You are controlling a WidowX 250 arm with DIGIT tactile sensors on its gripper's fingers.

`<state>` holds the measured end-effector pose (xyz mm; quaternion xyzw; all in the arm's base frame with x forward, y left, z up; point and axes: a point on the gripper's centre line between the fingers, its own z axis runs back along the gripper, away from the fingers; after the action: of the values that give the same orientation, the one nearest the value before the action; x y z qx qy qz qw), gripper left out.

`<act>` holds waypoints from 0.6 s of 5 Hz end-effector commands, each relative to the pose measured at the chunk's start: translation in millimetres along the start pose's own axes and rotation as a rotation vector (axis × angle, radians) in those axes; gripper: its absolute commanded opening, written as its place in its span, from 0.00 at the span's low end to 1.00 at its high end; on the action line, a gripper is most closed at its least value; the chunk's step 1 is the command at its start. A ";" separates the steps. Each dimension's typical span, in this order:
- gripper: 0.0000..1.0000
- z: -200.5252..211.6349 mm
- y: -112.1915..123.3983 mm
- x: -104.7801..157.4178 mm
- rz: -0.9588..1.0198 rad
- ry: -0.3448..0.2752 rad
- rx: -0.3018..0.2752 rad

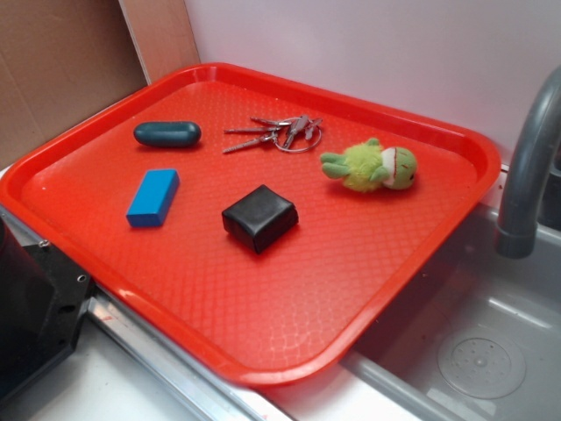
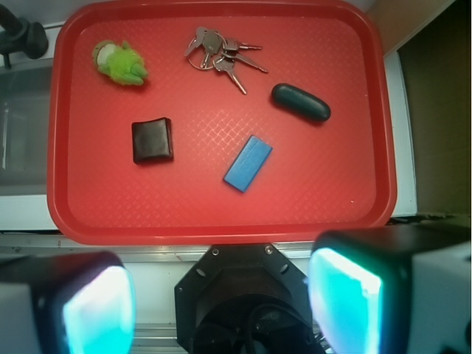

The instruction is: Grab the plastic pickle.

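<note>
The plastic pickle (image 1: 167, 133) is a smooth dark teal capsule lying on the far left part of the red tray (image 1: 289, 289). In the wrist view it (image 2: 300, 102) lies at the upper right of the tray (image 2: 206, 214). My gripper (image 2: 221, 302) is open and empty, high above the robot base, off the tray's near edge and far from the pickle. Its two cyan pads (image 2: 345, 301) stand wide apart at the bottom of the wrist view. The gripper itself does not show in the exterior view.
On the tray lie a blue block (image 1: 152, 197), a black square object (image 1: 259, 217), a bunch of keys (image 1: 279, 133) and a yellow-green plush toy (image 1: 372, 167). A grey faucet (image 1: 526, 167) and sink (image 1: 473, 351) stand to the right. The black robot base (image 1: 35, 298) is at the near left.
</note>
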<state>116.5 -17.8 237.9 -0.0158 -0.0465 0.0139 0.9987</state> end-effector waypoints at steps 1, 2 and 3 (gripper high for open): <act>1.00 0.0 0.0 0.0 0.000 0.000 0.000; 1.00 -10.1 6.8 40.5 0.045 0.023 0.007; 1.00 -27.3 21.7 85.6 0.010 0.042 0.036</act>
<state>200.2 4.8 206.5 0.0015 -0.0023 0.0154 0.9999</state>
